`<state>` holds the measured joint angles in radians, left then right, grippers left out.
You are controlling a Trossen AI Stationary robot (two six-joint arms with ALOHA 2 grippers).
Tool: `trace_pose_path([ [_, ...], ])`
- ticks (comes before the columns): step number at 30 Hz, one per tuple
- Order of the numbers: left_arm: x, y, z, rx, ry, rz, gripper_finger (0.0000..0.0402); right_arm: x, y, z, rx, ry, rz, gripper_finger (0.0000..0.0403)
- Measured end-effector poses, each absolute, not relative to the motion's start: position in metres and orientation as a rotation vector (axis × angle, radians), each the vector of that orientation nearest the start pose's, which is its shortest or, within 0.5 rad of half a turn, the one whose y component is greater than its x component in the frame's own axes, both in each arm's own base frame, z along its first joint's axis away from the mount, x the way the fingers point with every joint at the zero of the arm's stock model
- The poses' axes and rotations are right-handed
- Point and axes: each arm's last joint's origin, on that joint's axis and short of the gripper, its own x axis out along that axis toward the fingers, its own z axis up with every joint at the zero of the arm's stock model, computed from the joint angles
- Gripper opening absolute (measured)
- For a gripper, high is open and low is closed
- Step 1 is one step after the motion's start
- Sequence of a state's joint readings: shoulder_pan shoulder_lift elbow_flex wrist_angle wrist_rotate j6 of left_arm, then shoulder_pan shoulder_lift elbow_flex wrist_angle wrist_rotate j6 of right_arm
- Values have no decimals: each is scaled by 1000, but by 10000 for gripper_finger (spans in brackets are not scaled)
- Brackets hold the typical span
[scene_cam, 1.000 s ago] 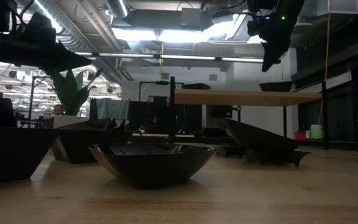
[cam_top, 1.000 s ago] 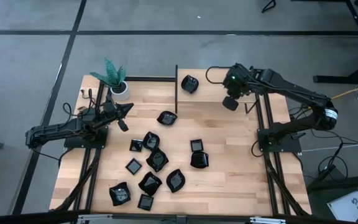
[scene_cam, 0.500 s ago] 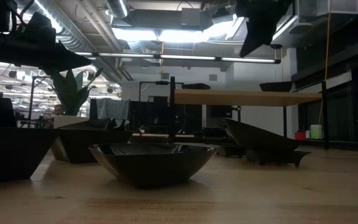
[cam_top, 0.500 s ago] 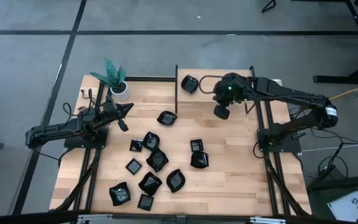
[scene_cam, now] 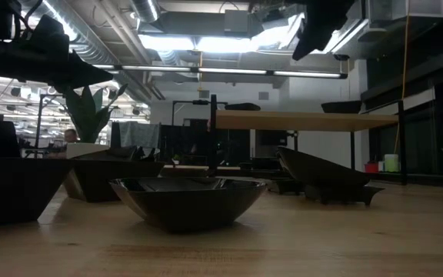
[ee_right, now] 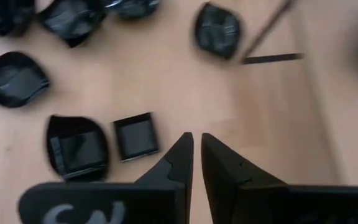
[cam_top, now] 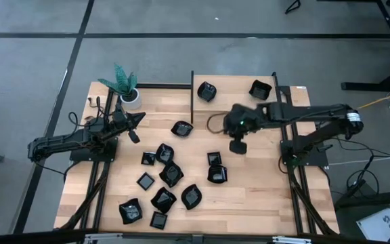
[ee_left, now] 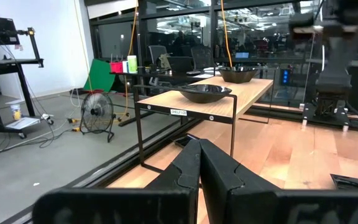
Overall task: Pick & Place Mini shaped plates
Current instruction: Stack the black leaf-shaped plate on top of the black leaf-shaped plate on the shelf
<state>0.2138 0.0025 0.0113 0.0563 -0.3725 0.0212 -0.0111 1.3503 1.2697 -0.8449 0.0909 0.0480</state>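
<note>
Right gripper point(cam_top: 239, 146) with jaws nearly together and empty, above bare tabletop point(cam_top: 263, 176) beside a small square plate point(cam_top: 213, 158), two plates point(cam_top: 207, 91) on the raised shelf point(cam_top: 232, 88), other black plates point(cam_top: 170, 173) scattered mid-tabletop, left gripper point(cam_top: 135, 136) shut, empty, near the potted plant point(cam_top: 126, 87).

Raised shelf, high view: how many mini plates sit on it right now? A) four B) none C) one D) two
D: the raised shelf at the table's far edge carries two black mini plates, one near its left end and one toward its right end; the rest lie on the main tabletop.
</note>
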Motion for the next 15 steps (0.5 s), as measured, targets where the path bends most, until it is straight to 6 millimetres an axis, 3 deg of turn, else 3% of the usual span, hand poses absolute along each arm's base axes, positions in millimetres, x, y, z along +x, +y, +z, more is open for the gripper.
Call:
trace_pose_path([
  [9,91,30,172,15,-60,587,4,302,39,289,41,1008,82,33],
  [15,91,30,172,15,-60,587,4,310,62,263,11,1122,159,33],
])
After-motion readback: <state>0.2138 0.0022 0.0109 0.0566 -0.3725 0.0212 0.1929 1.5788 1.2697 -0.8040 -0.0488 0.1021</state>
